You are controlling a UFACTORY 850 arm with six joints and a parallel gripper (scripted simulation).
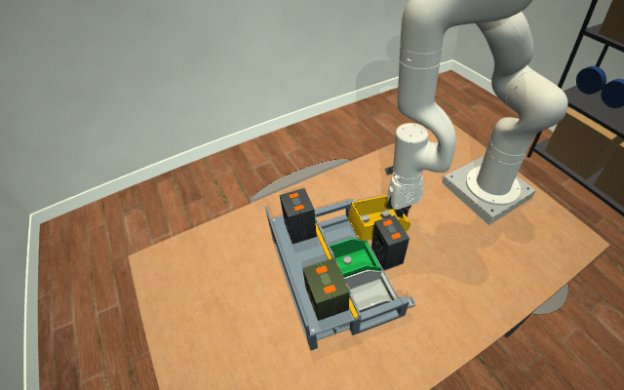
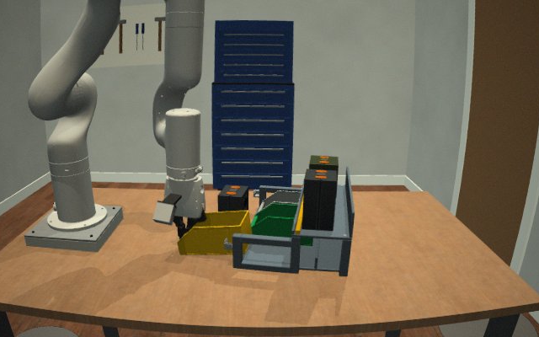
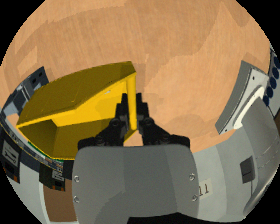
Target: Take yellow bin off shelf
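Note:
The yellow bin (image 1: 368, 228) (image 2: 215, 240) (image 3: 98, 107) is out in front of its shelf place, upright and about level, with grey parts (image 1: 366, 218) inside. Its rear is close to the end frame of the shelf (image 1: 290, 265) (image 2: 265, 239); whether it is clear of the shelf, or its base touches the table, I cannot tell. My gripper (image 1: 401, 213) (image 2: 186, 230) (image 3: 132, 101) is shut on its front lip, one finger on each side. The green bin (image 1: 362, 249) (image 2: 282, 211), holding a round part, and the grey-white bin (image 1: 371, 292) (image 2: 284, 197) stand on the shelf, open fronts out.
A black case (image 1: 389, 248) (image 2: 233, 203) stands on the table close beside the yellow bin, in front of the green one. A tall black case (image 1: 299, 221) (image 2: 319, 204) and an olive case (image 1: 327, 292) (image 2: 324, 161) stand on the rear of the shelf.

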